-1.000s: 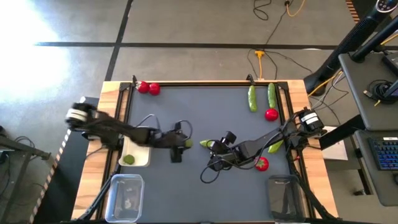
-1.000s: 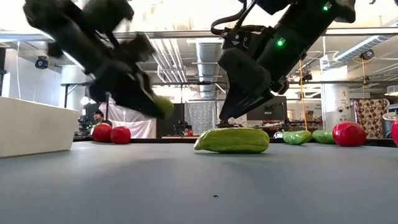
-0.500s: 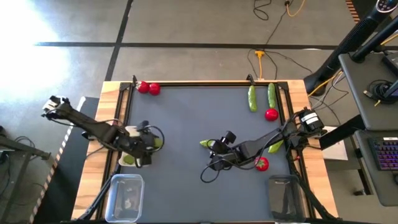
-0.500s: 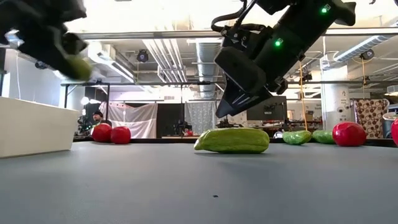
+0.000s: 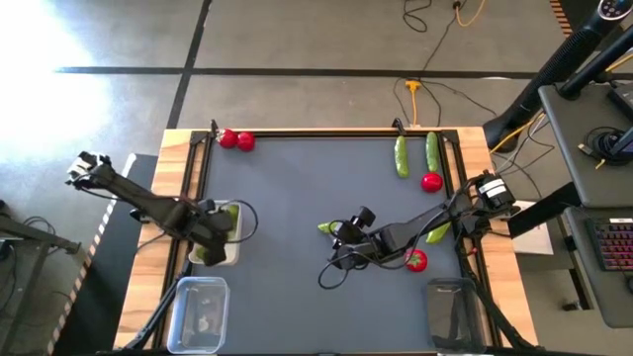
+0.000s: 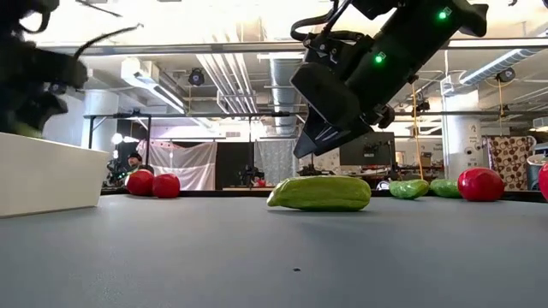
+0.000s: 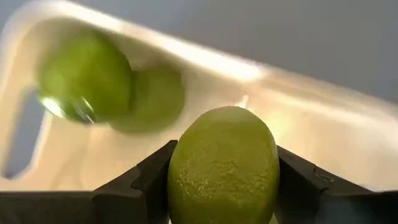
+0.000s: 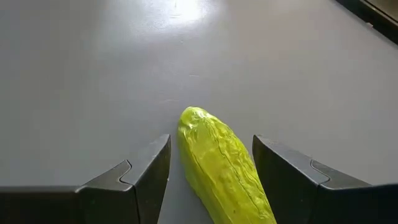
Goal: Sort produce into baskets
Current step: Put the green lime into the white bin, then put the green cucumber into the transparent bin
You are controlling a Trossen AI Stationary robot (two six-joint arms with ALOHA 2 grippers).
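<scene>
We have the left gripper (image 7: 222, 186) clamped on a lime (image 7: 222, 167), hanging over the white tray (image 5: 226, 255) at the table's left edge, where another lime (image 7: 86, 76) already lies. We judge the risk to be the drop: released here, our lime could land on that one and bounce or roll over the shallow rim.

Our right gripper (image 8: 211, 171) hovers mid-table with its fingers spread and empty, one either side of a cucumber (image 8: 221, 165) lying flat on the grey mat. The cucumber's long axis runs roughly in line with the gripper's reach, its blunt tip pointing away from the wrist camera, so the fingers would close across its width. In the wrist view it sits a touch nearer one finger. We suspect that finger could nudge it first and roll it, leaving an off-centre pinch on the glossy skin.
</scene>
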